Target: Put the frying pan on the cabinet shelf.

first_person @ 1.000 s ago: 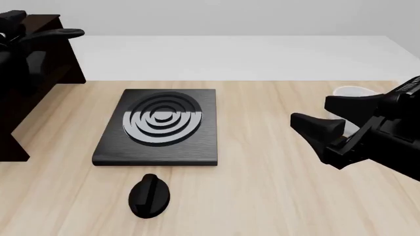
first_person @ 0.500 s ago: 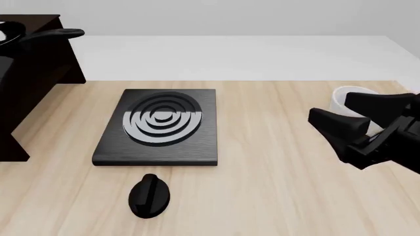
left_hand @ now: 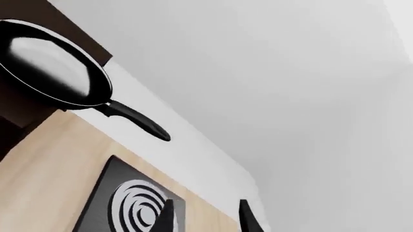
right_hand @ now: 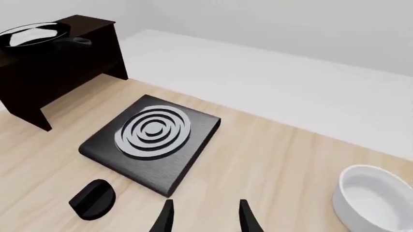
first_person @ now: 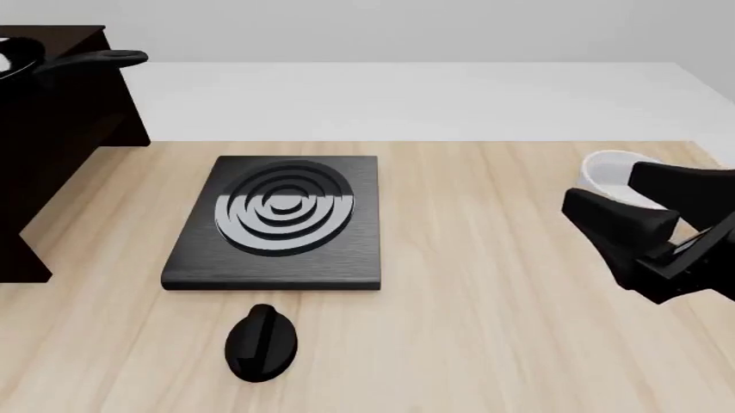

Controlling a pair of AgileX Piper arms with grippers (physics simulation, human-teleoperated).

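Left wrist view: the pan [left_hand: 48,65] sits on the dark cabinet shelf [left_hand: 77,26], and its long handle [left_hand: 135,120] sticks out past the shelf edge, over the table [left_hand: 58,169]. The hob [left_hand: 129,203] lies on the table, well apart from the cabinet. The left gripper [left_hand: 206,217] shows only 2 dark finger tips with a gap between them — they are apart and hold nothing.

Front view: the pan [first_person: 17,53] is at the far left edge on the shelf [first_person: 64,34], mostly cut off, with its handle [first_person: 98,58] poking toward the middle. The hob [first_person: 279,219] lies flat in the middle of the table [first_person: 460,327], and a black knob [first_person: 262,342] sits just in front of it. The right gripper [first_person: 649,219] hangs at the right, fingers spread and empty, in front of a white bowl [first_person: 608,172]. The left gripper is not seen here.

Right wrist view: the pan [right_hand: 34,35] rests on the shelf [right_hand: 90,23]. The hob [right_hand: 152,142], the knob [right_hand: 92,198] and the bowl [right_hand: 374,200] sit on the table [right_hand: 271,159] — the bowl far from the cabinet. The right gripper [right_hand: 204,215] has its fingers apart.
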